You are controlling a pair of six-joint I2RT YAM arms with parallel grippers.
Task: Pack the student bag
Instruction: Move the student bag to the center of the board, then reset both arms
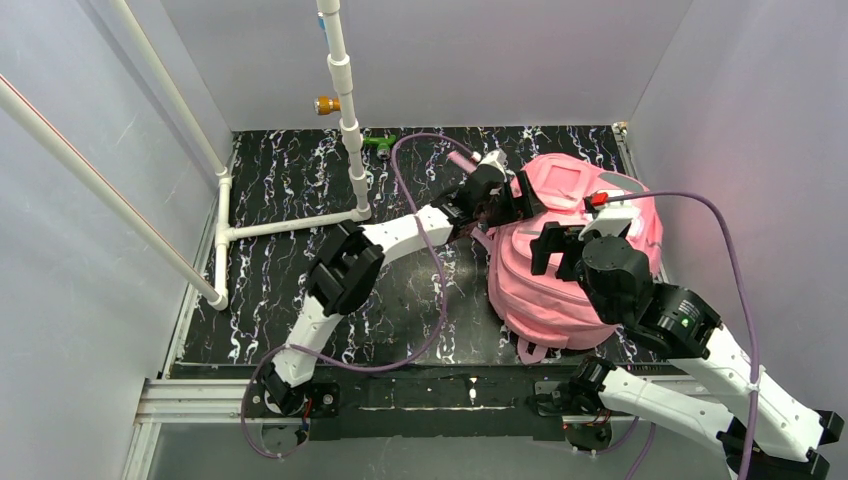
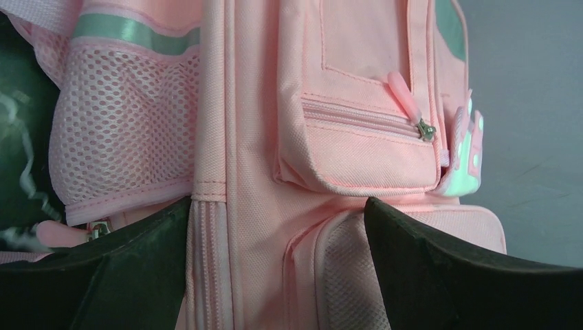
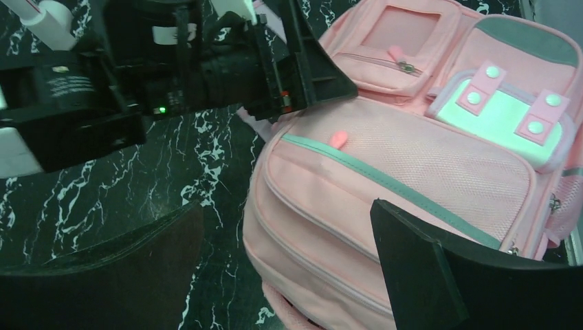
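The large pink fabric backpack [image 1: 575, 275] is laid lengthwise near-to-far; spread left fingers [image 2: 467, 282] are set closest, at its left side, spread right fingers [image 3: 440, 275] above.

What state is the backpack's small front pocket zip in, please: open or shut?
Shut: the small front pocket's zip on the student bag runs closed along its visible length, no gap showing.
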